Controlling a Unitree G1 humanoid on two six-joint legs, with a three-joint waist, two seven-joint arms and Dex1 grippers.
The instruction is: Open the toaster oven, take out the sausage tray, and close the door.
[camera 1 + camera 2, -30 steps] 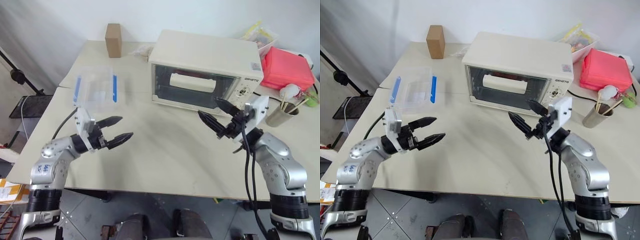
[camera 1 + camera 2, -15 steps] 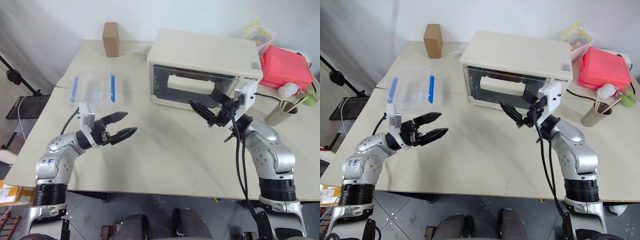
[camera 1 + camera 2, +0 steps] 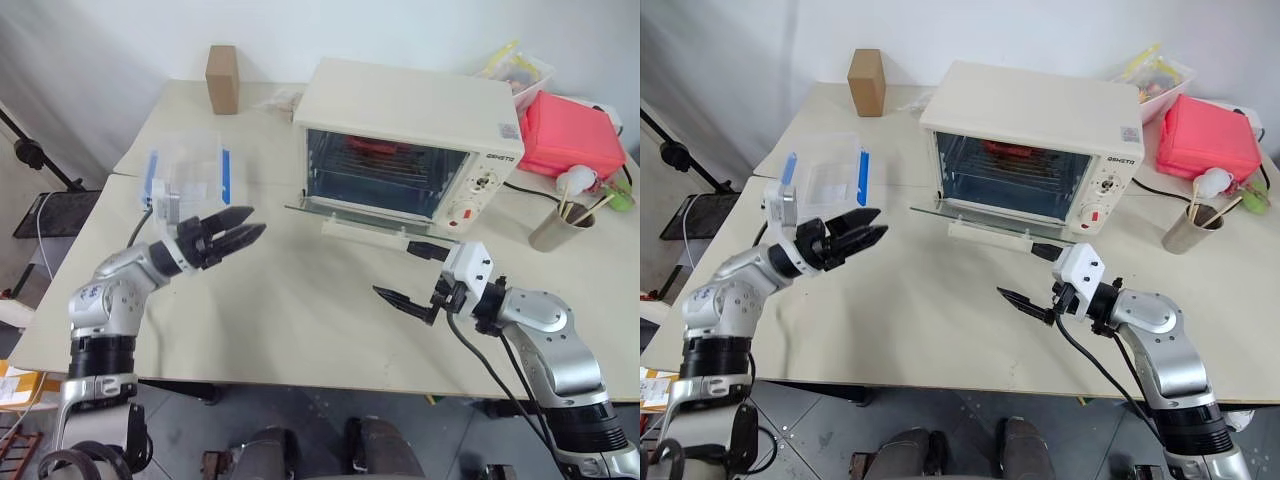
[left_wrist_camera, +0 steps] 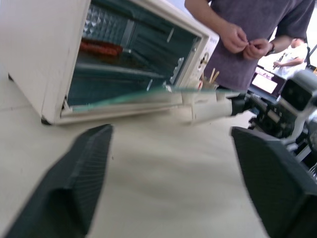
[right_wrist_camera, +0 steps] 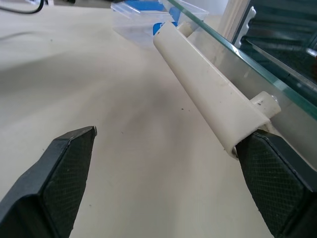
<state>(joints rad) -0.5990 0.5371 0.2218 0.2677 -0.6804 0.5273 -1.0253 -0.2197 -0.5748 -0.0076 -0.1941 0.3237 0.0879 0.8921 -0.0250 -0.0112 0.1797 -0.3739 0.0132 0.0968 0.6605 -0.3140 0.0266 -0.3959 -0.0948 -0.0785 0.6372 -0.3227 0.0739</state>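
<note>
1. The toaster oven (image 3: 405, 140) sits at the back of the desk (image 3: 300, 330). The door (image 3: 345, 212) is folded partway down in front of it, bar handle (image 3: 365, 231) at the outer edge.
2. The sausage tray (image 4: 101, 48) is inside the oven on the upper rack; red-brown sausages show at the back. Not yet pulled out.
3. Right gripper (image 3: 412, 273) is open wide and empty, just in front of the door's handle end, one finger close to the bar end in the right wrist view. Risk: any swing toward the oven clips the handle or the glass edge and knocks the door or shifts the oven.
4. Left gripper (image 3: 232, 228) is open and empty, well to the left of the oven and aimed at the cavity. Risk: a low approach hits the outer edge of the door rather than clearing it.
5. The tray sits high and deep in the oven. Risk: a shallow pinch on the foil rim slips or tilts the tray, and the sausages roll off.
6. The clear plastic box (image 3: 187, 170) lies behind the left gripper, left of the oven; a wide arm swing could nudge it.
</note>
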